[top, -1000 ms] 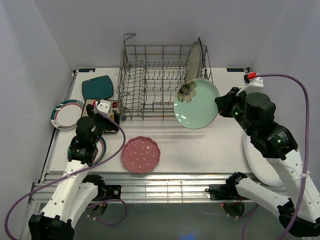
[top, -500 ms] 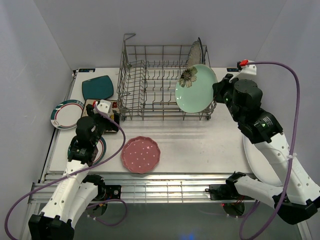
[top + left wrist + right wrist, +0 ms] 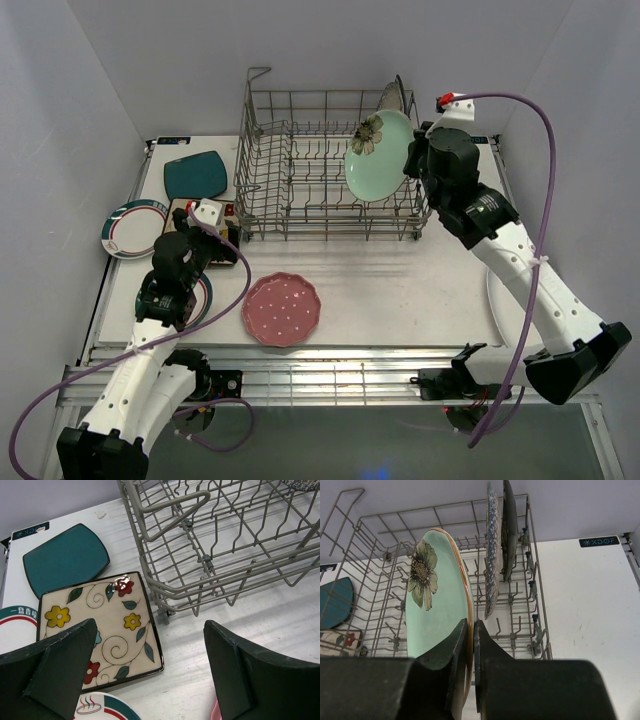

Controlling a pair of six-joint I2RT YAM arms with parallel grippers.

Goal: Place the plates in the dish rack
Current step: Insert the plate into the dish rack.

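My right gripper (image 3: pixel 412 160) (image 3: pixel 471 630) is shut on the rim of a mint green plate (image 3: pixel 377 158) (image 3: pixel 437 602) with a flower on it, holding it upright over the right part of the grey wire dish rack (image 3: pixel 300 170) (image 3: pixel 380 550). A speckled plate (image 3: pixel 492 550) and a dark plate (image 3: pixel 509 530) stand in the rack at its right end. My left gripper (image 3: pixel 196 250) (image 3: pixel 150 665) is open above the table next to a floral square plate (image 3: pixel 97 625). A teal square plate (image 3: pixel 195 174) (image 3: pixel 62 557) and a pink dotted plate (image 3: pixel 282 309) lie flat.
White round plates with teal and red rims lie at the left (image 3: pixel 130 227) and under my left arm (image 3: pixel 100 707). A big white oval plate (image 3: pixel 520 330) lies at the right edge, partly behind my right arm. Grey walls close in on three sides.
My right arm has carried the mint green plate back, from in front of the rack to over its right part, turning it more upright. The left arm has not moved.
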